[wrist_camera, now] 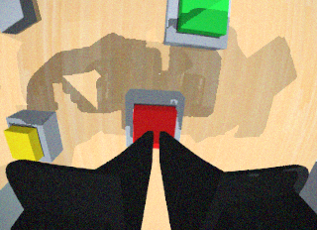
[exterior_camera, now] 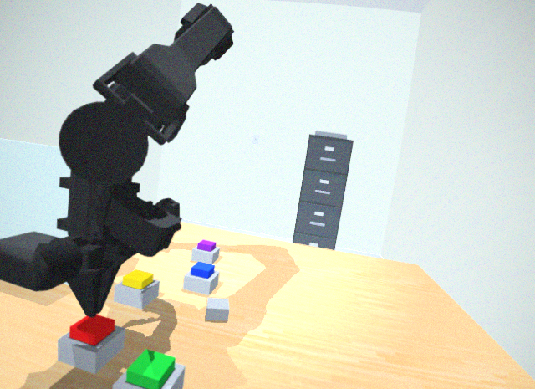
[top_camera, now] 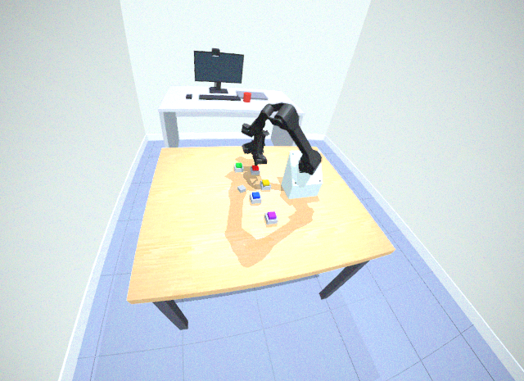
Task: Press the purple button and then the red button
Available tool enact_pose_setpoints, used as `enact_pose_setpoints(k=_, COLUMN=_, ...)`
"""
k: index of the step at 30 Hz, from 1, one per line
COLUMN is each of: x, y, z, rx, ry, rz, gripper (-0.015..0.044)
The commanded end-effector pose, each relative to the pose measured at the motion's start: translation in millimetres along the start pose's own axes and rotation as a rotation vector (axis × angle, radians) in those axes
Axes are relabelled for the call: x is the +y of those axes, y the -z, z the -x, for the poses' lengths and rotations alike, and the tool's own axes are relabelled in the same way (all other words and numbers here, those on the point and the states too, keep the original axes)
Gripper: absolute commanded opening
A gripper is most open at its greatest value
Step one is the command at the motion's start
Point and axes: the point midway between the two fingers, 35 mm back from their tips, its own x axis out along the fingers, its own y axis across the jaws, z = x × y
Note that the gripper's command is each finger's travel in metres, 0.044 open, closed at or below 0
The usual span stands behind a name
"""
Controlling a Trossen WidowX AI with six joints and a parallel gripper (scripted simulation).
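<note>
Pincer (wrist_camera: 158, 137) tips fill the bottom of the wrist view, drawn together to a blunt point with only a thin slit between them and nothing held. That point sits on the near edge of the red button (wrist_camera: 157, 123), centre of the frame; in the exterior view, lower left, the tip meets the red cap's top.

Judging by its look, the cap is a small rigid square on a grey housing, sprung beneath. It needs no grip at all, only a straight push on its flat top until it stops, then a clean lift. I would rather bear on the cap's middle than its edge, so the tip does not slide off onto the housing.

Room is tight sideways. The yellow button (wrist_camera: 23, 142) lies at the left edge of the wrist view and the green button (wrist_camera: 204, 10) at upper right, both apart from my tips. The grey block (wrist_camera: 15, 10) sits in the upper left corner, well apart. Straight up is my safest way out.

Farther off in the exterior view, the blue button (exterior_camera: 201, 269) and then the purple button (exterior_camera: 206, 245) stand mid-frame on the table (exterior_camera: 389, 325).
</note>
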Motion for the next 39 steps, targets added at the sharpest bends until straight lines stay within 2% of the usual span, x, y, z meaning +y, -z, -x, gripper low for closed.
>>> enact_pose_setpoints(k=1, x=1.0, y=0.8, z=-8.1, rx=-0.002, ry=-0.005, rz=-0.008, gripper=0.0020)
enact_pose_setpoints(k=9, x=1.5, y=1.2, z=-19.8, rx=-0.002, ry=-0.006, rz=-0.008, gripper=0.0020)
enact_pose_setpoints(k=28, x=1.6, y=1.2, z=-20.1, rx=-0.002, ry=-0.006, rz=-0.008, gripper=0.0020)
enact_pose_setpoints(k=32, x=0.7, y=1.1, z=11.4, rx=-0.002, ry=-0.003, rz=-0.007, gripper=0.0020)
enact_pose_setpoints(k=37, x=0.8, y=1.3, z=14.1, rx=-0.002, ry=-0.004, rz=-0.008, gripper=0.0020)
enact_pose_setpoints(k=39, x=7.0, y=-6.1, z=18.7, rx=-0.001, ry=0.005, rz=-0.011, gripper=0.0072)
